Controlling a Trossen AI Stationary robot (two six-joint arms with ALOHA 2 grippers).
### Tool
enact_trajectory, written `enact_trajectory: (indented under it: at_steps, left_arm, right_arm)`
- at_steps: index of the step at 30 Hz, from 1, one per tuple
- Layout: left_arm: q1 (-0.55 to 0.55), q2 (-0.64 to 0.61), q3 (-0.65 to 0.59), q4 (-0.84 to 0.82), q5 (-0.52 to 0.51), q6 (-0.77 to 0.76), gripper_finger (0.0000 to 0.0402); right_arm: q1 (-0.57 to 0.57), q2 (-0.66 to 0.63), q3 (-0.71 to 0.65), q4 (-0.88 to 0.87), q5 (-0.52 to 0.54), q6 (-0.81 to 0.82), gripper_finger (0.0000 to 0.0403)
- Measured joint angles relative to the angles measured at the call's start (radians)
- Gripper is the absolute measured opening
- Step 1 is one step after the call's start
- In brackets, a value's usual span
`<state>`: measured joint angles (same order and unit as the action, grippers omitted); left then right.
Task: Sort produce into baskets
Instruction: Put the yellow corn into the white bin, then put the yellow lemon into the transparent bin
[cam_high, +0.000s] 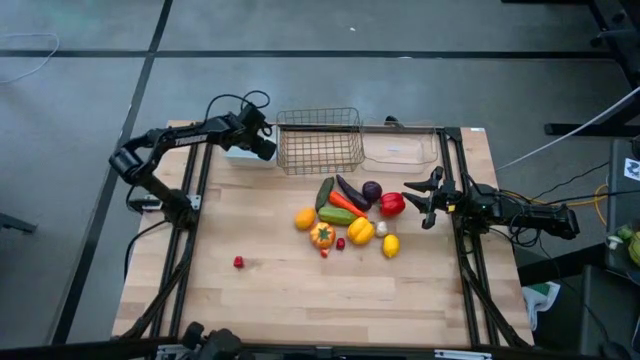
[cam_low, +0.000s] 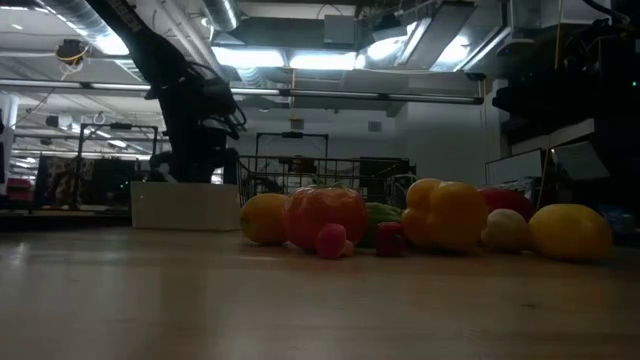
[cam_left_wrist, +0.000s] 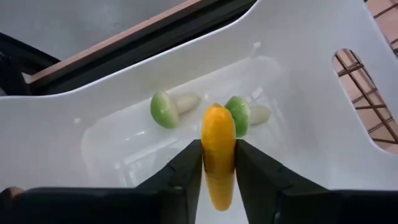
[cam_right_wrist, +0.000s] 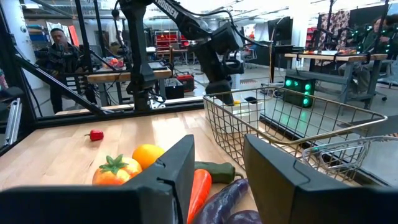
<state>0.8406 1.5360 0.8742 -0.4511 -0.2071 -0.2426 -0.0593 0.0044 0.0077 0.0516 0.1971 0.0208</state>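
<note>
A: Hovering over the shallow white plastic tray (cam_left_wrist: 311, 74), the left gripper (cam_left_wrist: 219, 168) pinches a small elongated yellow toy vegetable (cam_left_wrist: 219, 149) between its fingers.

B: And inside the tray?

A: Two green-capped pale pieces (cam_left_wrist: 171, 107). The right gripper (cam_high: 428, 196) waits beside the red pepper (cam_high: 392, 204), jaws parted, grasping nothing.

B: The rest?

A: Piled mid-table, near the grey wire-mesh basket (cam_high: 320, 140).

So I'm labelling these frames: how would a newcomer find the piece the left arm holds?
Find the white shallow plastic tray left of the grey wire-mesh basket. The left gripper above it pinches a long yellow piece; the tray's two other pieces are green-capped.
</note>
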Motion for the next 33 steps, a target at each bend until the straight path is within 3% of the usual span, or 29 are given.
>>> enact_trajectory:
  at_steps: [15,25,33]
  left_arm:
    - [0.000,0.000,0.000,0.001,-0.049,0.005,0.0209]
    - [-0.001,0.000,0.000,0.052,-0.049,0.004,0.0213]
    - [-0.001,0.000,0.000,0.082,-0.049,-0.021,0.0212]
  right_arm:
    - [0.000,0.000,0.000,0.000,0.000,0.000,0.0138]
    - [0.000,0.000,0.007,0.004,0.000,0.000,0.0138]
    - [0.000,0.010,0.119,-0.068,-0.011,0.001,0.0138]
